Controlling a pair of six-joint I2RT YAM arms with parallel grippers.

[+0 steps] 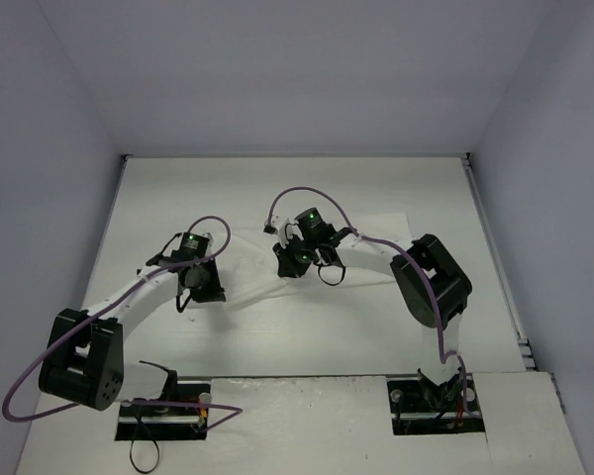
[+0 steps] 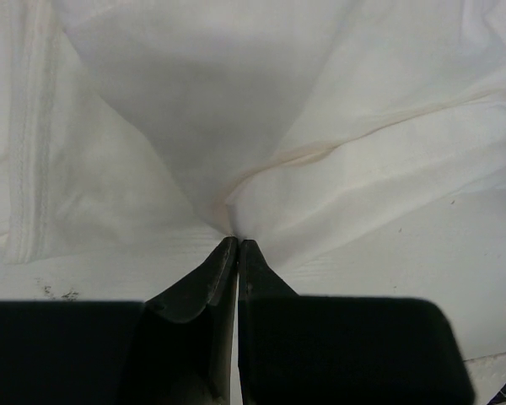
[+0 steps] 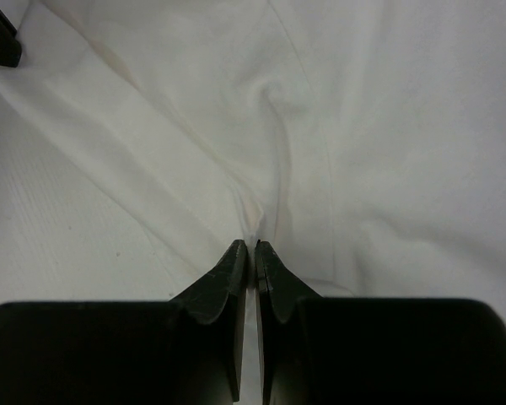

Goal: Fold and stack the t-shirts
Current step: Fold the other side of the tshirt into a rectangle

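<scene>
A white t-shirt (image 1: 252,289) lies spread on the white table, plain side up, with no print showing. My left gripper (image 1: 200,289) is down on its left part. In the left wrist view the left gripper (image 2: 237,241) is shut on a pinched fold of the t-shirt (image 2: 261,101), and creases fan out from the fingertips. My right gripper (image 1: 289,263) is down near the shirt's middle. The right wrist view has the right gripper (image 3: 253,245) shut on a raised ridge of the t-shirt (image 3: 337,126).
White walls (image 1: 59,119) close in the table on three sides. A stitched hem (image 2: 25,126) runs along the left of the left wrist view. Purple cables (image 1: 307,193) loop over both arms. The arm bases (image 1: 436,401) sit at the near edge.
</scene>
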